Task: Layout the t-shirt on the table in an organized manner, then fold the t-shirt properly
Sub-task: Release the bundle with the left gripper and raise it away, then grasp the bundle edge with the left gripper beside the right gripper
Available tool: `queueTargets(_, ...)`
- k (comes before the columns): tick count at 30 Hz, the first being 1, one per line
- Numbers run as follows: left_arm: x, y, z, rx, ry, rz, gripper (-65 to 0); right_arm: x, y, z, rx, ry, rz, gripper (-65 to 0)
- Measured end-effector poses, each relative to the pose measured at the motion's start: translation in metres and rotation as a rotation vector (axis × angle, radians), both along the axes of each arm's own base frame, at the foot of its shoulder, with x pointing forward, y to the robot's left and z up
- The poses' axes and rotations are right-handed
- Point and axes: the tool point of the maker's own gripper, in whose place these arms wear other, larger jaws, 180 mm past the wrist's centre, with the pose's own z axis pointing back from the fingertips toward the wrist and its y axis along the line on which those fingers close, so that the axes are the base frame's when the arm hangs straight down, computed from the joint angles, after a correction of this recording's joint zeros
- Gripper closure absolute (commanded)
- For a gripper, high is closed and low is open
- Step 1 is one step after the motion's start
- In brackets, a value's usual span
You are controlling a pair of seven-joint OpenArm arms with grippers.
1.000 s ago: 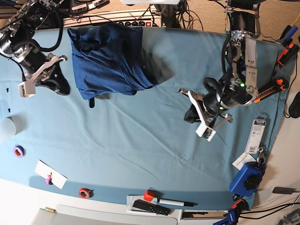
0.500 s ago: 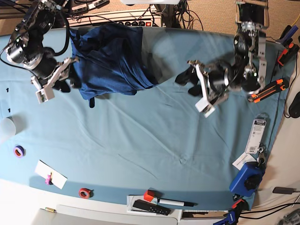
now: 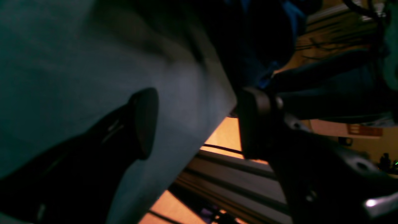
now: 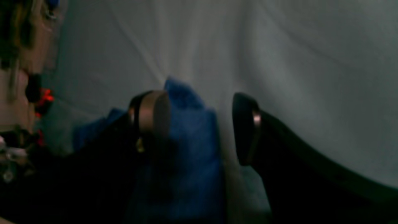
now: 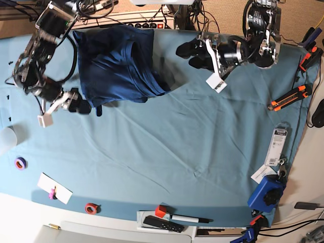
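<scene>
The dark navy t-shirt [image 5: 119, 66] lies crumpled at the far left of the teal table [image 5: 167, 147]. My right gripper [image 5: 83, 107] is at the shirt's near-left corner. In the right wrist view this gripper [image 4: 199, 123] is open, with nothing between its fingers, and the t-shirt lies below and beyond them. My left gripper [image 5: 188, 55] hovers by the table's far edge, right of the shirt. In the left wrist view it [image 3: 199, 123] is open with nothing in it, and the t-shirt [image 3: 258, 40] is dark beyond it.
A white cup [image 5: 5, 139], purple tape [image 5: 20, 163], a white card [image 5: 54, 188] and red tape [image 5: 91, 207] sit front left. A marker and remote [image 5: 167, 221] lie at the front edge. An orange cutter [image 5: 288, 96] and a blue device [image 5: 267, 192] are at the right.
Both grippers have opened. The left one swung from mid-right to the far edge beside the shirt. The right one moved to the shirt's near-left corner. The shirt lies as before.
</scene>
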Motion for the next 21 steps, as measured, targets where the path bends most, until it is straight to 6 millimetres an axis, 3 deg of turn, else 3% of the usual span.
queueTargets(7,-0.021,-0.036,-0.002,-0.032,0.024,-0.061,-40.4,0.016,0.004,-0.008,0.232,-0.001,-0.007,-32.2)
queueTargets(15,-0.034,-0.083,-0.005,-0.01,0.031,-0.101,-40.4,0.009,0.041,-0.02,0.291,0.043,0.103,-32.2)
queueTargets(21,-0.031,-0.088,-0.013,0.055,0.039,-0.06,-40.4,0.008,0.053,-0.024,0.277,0.058,0.152,-31.1)
